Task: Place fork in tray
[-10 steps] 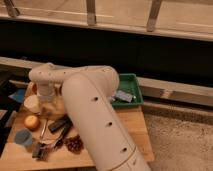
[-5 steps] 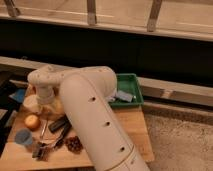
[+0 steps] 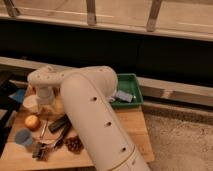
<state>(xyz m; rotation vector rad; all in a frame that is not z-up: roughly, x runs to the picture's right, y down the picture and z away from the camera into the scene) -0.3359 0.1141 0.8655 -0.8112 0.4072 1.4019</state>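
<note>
**A:** Where was the claw?

**B:** The gripper [image 3: 45,106] hung from the downturned wrist over the left end of the wooden table [image 3: 136,134]. Its jaws were spread wide and nothing showed between them.

**A:** And the fork?

**B:** The fork [image 3: 44,128] lay flat on the wood just in front of the gripper, between an orange ball [image 3: 32,121] and the black block [image 3: 59,123]. It had not been lifted.

**A:** How would it handle?

**B:** Light, stiff and slick, I judged. It was thin and lay close to the board, so I'd have pinched across the middle of the handle with the tips right down on the wood.

**A:** Was there room?

**B:** Little near the fork. The block and the ball crowded it on either side, and a dark-handled tool [image 3: 63,134] lay close by. The tray [image 3: 138,96] sat well apart at the far right edge, partly hidden by the arm. Its raised rim needed clearing, and a grey-blue item [image 3: 123,96] already lay inside.
</note>
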